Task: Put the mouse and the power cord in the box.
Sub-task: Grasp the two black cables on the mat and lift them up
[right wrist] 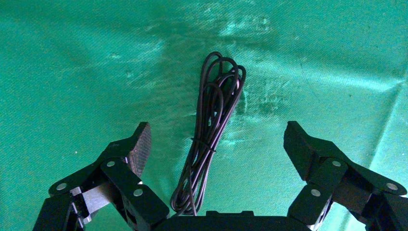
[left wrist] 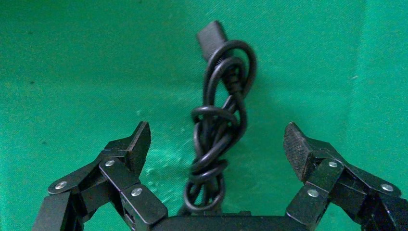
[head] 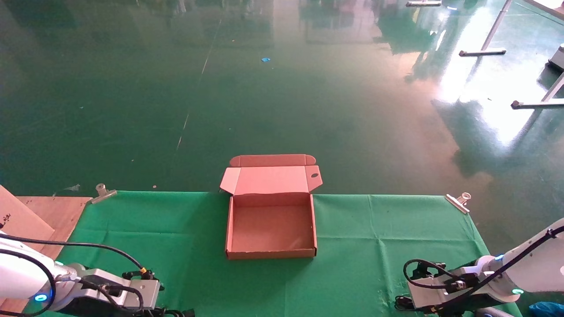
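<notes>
From the head view, the box [head: 271,229] sits open and bare in the middle of the green cloth [head: 374,246], its thin cardboard lid leaning back; a bump could push it. No mouse shows anywhere. In the left wrist view, the left gripper [left wrist: 217,142] is spread wide over the power cord [left wrist: 216,139], a fat, shiny, knotted bundle with a plug; it could slip or come undone. In the right wrist view, the right gripper [right wrist: 216,142] is spread wide over a thin black wire bundle [right wrist: 211,130], whose loose loops could snag.
</notes>
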Tool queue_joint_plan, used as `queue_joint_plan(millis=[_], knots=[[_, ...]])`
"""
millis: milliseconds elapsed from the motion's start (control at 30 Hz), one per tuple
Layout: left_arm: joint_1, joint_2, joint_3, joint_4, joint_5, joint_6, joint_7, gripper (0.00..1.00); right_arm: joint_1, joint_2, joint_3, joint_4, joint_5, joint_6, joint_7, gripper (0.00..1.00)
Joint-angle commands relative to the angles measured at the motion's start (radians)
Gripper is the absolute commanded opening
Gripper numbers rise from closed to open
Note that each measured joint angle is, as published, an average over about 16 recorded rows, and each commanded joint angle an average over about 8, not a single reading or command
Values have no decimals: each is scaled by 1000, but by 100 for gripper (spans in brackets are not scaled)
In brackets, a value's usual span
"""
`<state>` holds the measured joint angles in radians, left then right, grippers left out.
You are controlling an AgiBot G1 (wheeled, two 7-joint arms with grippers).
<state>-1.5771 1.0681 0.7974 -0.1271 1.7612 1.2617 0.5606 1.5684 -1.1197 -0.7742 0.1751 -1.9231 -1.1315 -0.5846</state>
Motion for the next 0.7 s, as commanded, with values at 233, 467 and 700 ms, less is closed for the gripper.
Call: queue_joint_plan(millis=[233, 467, 700], knots=[[-9, 22, 0, 50, 1, -22, 37, 44, 13, -14, 7, -82, 10, 31, -56, 72], [-14, 32, 3, 76, 5, -32, 60, 0, 16, -23, 8, -120, 11, 48, -86, 0], [-21, 32, 4, 94, 7, -40, 76, 0, 21, -30, 10, -141, 13, 66, -101, 0]])
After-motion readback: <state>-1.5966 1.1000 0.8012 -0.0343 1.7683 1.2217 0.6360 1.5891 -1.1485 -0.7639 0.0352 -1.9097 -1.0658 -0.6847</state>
